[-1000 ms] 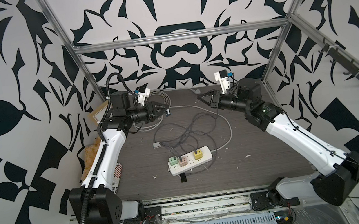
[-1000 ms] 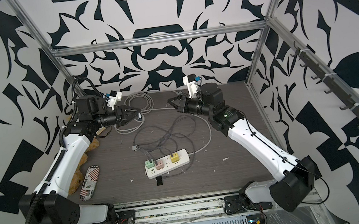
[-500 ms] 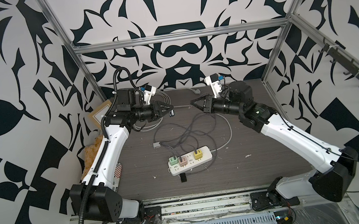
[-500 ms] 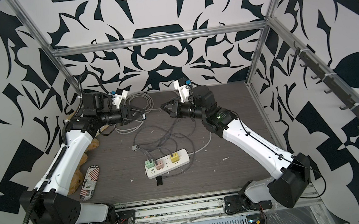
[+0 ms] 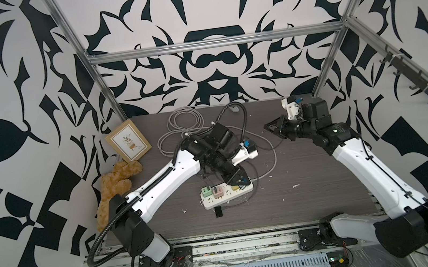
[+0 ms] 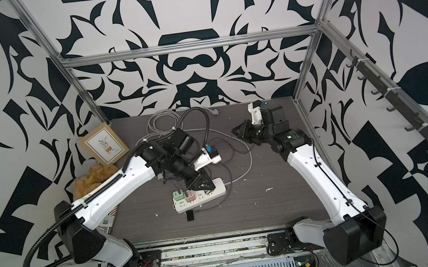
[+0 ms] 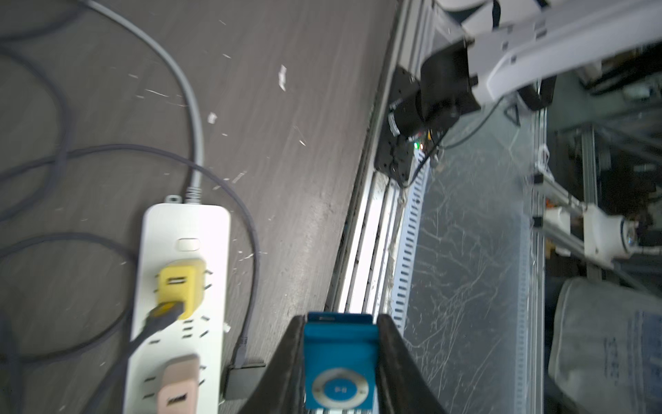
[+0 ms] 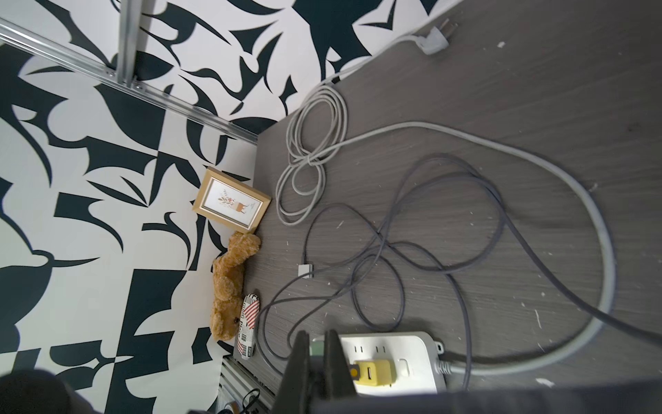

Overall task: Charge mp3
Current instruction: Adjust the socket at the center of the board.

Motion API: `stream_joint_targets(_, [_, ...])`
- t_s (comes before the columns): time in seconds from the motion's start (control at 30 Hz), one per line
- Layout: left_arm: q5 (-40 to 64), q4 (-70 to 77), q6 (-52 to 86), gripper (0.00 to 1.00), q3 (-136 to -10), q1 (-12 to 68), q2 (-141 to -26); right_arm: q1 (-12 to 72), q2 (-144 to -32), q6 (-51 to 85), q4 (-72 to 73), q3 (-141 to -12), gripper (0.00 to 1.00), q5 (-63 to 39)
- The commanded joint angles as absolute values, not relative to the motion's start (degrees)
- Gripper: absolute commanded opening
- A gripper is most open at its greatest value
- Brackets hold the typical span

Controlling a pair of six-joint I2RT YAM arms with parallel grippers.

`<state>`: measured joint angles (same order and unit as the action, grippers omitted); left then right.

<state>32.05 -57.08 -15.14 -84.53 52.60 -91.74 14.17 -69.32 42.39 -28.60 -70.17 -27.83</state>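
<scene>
Above the power strip [image 7: 186, 229], the left gripper [image 7: 339, 317] now hangs clamped on the mp3 [image 7: 339, 358], having swung forward from the table's rear. The right gripper [image 5: 274, 127], closed on a dark cable, has drawn aside. Judgement: player still held, cable connection outstanding.

Grey tabletop [image 5: 314, 196] w/ pwr strip [image 5: 224, 198], cables [image 5: 186, 121], teddy [image 5: 114, 186], pic frame [image 5: 128, 140]

Both top views look down from high in front onto the whole bench [image 5: 314, 196], sharing nearly everything with a sideways shift. The left wrist view peers close along the left pincer [image 7: 342, 319] at the strip [image 7: 186, 229] and the bench's front edge. The right wrist view, past the right pincer [image 8: 317, 335], looks from farther off toward the frame [image 8: 231, 204]; both wrist views share the yellow charger [image 7: 181, 286].
</scene>
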Motion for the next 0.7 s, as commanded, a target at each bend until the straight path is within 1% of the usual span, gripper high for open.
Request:
stream_joint_targets(0.0, [29.62, -56.29, -21.55, 0.05, -80.78, 56.09, -94.52, 13.06, -66.08, 40.77, -31.79, -70.58, 0.00, -29.09])
stream_joint_targets(0.1, [28.34, -53.45, -21.91, 0.05, -78.76, 57.74, -98.20, 12.70, -65.06, 40.70, -33.03, -70.31, 0.00, -29.09])
stream_joint_targets(0.23, [27.49, -52.61, -23.73, 0.04, -77.43, 58.25, -103.18, 12.57, -63.86, 40.84, -34.05, -70.25, 0.00, -28.77])
stream_joint_targets(0.37, [24.14, -50.57, -25.05, 0.02, -74.89, 58.21, -106.69, 12.39, -62.46, 41.22, -34.80, -70.30, 0.00, -28.13])
stream_joint_targets(0.5, [21.03, -46.28, -24.94, 0.02, -71.92, 57.10, -107.96, 12.30, -61.62, 41.87, -35.06, -70.31, 0.00, -28.06])
stream_joint_targets(0.67, [13.69, -42.61, -25.44, 0.01, -69.50, 54.98, -109.31, 12.22, -61.44, 42.29, -34.98, -71.01, 0.00, -28.12])
